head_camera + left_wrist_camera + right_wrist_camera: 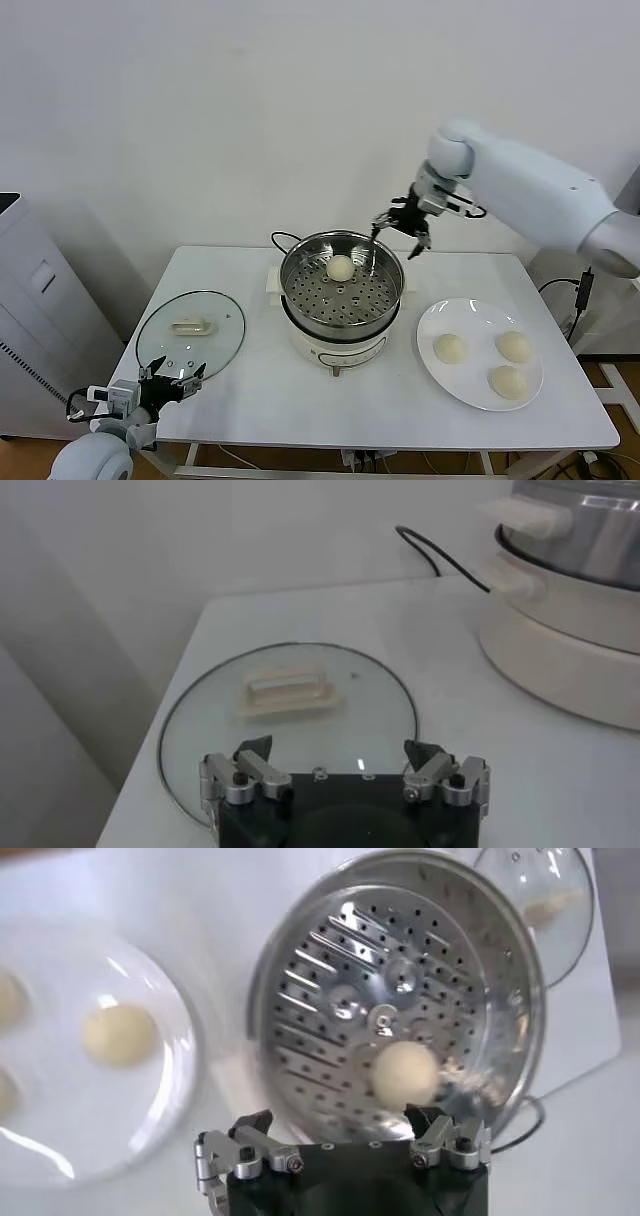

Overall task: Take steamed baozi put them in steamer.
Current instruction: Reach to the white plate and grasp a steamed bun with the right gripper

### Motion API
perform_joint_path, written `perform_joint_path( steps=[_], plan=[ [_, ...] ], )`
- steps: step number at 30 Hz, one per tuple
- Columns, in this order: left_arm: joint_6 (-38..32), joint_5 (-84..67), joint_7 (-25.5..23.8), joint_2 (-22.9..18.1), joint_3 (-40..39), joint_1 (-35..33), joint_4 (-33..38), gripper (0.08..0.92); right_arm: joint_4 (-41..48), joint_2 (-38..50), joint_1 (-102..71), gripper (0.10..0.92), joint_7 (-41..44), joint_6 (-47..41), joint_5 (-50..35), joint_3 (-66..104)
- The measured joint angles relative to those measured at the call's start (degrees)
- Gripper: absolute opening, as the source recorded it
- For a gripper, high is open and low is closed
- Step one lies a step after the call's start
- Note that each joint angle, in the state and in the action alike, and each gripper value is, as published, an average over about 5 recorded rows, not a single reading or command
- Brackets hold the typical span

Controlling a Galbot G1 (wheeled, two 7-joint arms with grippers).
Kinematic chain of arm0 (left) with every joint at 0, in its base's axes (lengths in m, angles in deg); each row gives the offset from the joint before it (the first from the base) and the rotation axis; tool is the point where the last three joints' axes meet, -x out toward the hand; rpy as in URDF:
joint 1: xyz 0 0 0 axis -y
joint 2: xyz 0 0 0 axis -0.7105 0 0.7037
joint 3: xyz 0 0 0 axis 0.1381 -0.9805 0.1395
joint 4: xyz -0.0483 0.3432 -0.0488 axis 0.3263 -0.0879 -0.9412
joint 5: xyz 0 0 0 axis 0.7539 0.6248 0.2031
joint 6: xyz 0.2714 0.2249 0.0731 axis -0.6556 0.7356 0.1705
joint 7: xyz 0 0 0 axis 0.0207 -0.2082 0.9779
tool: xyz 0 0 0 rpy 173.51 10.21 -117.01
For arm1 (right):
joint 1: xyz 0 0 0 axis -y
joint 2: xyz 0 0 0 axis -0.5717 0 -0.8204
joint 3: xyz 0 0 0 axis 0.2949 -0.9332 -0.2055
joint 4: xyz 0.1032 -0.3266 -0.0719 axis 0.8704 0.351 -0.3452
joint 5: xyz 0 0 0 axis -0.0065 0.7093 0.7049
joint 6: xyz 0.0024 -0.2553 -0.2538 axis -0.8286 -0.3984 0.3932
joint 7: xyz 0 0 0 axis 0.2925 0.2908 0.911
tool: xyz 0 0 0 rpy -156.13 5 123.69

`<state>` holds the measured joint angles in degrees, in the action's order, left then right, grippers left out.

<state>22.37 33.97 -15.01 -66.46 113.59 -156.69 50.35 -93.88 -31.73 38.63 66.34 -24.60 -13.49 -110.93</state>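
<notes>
On the white desk (250,400) stands the round, shiny steel steamer (342,283) with its perforated floor, set on a white electric cooker base. One smooth, cream-white steamed baozi (341,267) lies inside it, toward the far side of the basket. Three more round dough buns rest on the flat white round plate (434,322) to the robot's right of the steamer: one (450,348) nearest the cooker, one (514,346) farther right, and one (508,381) at the plate's near side. The right gripper (401,229) hangs in the air above the steamer's far right rim, its fingers spread wide and holding nothing. The left gripper (168,381) is low at the near left corner of the desk, just by the near edge of the round glass lid (190,329), fingers also spread apart and empty.
</notes>
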Motion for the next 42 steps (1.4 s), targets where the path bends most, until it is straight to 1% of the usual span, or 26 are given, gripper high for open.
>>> perform_joint_path(
  steps=[4, 8, 12, 17, 26, 42],
  plan=[
    [0.0, -0.1, 0.0, 0.1, 0.0, 0.2, 0.0, 0.823, -1.2, 3.3, 0.4, 0.823, 0.2, -9.8, -4.6, -2.8],
    [0.1, -0.1, 0.0, 0.2, 0.0, 0.3, 0.2, 0.823, -2.6, 6.4, 0.0, 0.823, 0.1, -17.4, -7.8, -4.6],
    [0.1, -0.1, 0.0, 0.2, 0.0, 0.2, 0.2, 0.823, -3.8, 9.1, -1.2, 0.823, -0.5, -23.2, -9.6, -5.6],
    [0.2, -0.1, 0.0, 0.2, 0.1, 0.2, 0.4, 0.823, -4.5, 11.9, -3.7, 0.823, -1.9, -28.3, -10.6, -5.8],
    [0.4, -0.1, 0.1, 0.2, 0.0, 0.2, 0.5, 0.823, -4.1, 13.7, -11.2, 0.823, -4.7, -33.2, -9.2, -1.8],
    [0.6, 0.2, 0.2, -0.3, 0.0, 0.0, 0.9, 0.823, -0.2, 10.7, -22.2, 0.823, -6.3, -35.0, -3.4, 5.7]
  ],
)
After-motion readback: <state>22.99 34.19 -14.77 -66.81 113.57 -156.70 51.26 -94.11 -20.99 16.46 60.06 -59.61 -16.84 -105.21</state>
